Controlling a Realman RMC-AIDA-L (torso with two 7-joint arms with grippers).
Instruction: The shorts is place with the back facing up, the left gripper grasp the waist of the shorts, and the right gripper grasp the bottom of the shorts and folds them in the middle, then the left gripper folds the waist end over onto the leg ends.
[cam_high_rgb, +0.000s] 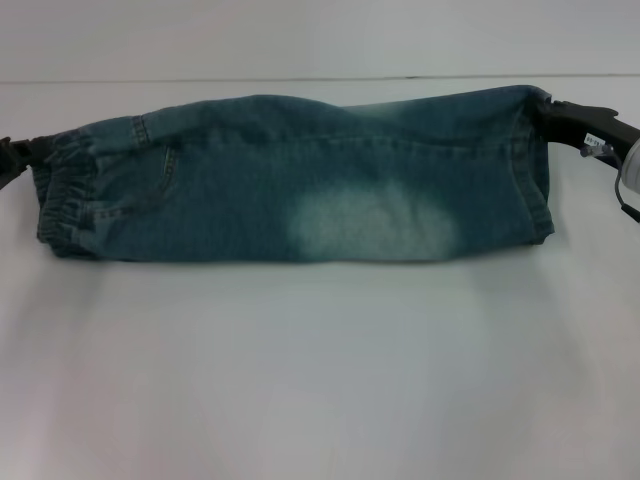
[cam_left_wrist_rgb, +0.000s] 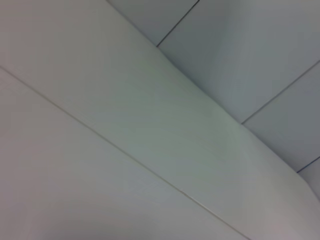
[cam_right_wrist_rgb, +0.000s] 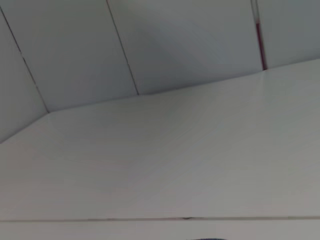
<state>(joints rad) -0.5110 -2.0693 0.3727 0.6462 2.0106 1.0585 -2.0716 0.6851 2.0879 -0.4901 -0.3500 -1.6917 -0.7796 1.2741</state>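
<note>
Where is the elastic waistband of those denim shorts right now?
In the head view the waistband is at the far left end of the shorts, on the white table, with the left gripper right at it.

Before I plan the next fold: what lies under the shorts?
The white table shows around the shorts, which look folded lengthwise. The lower layer and whatever lies beneath are covered.
</note>
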